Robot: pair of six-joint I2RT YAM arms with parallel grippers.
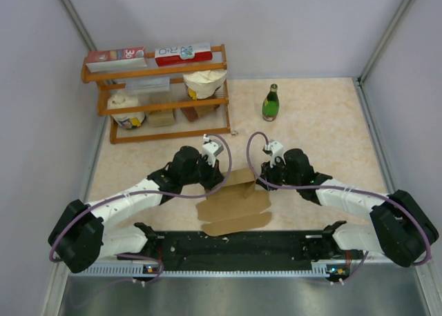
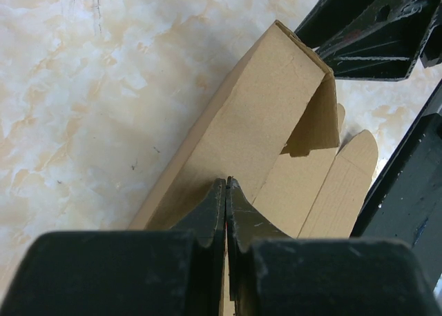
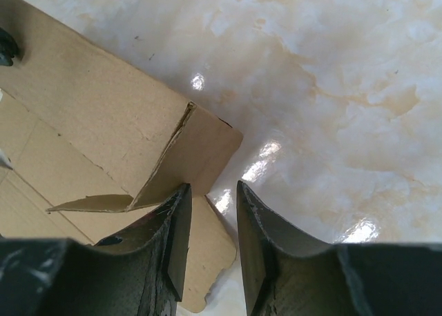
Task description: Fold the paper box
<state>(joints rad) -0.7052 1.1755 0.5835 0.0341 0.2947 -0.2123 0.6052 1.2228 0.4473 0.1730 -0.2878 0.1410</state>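
We see the left tool (image 2: 226,186) shut and pressing against the raised wall of the paper box (image 1: 238,200), centre of the top view. The right tool (image 3: 210,204) stands apart, empty. The box's raised end lies just left of it in frame, and the long axis runs left-right on the tabletop (image 1: 324,123).

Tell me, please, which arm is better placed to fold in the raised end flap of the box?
Right: the right hand is open just beside the flap, while the left hand is shut on nothing, pressing against the box's wall, so it looks occupied.
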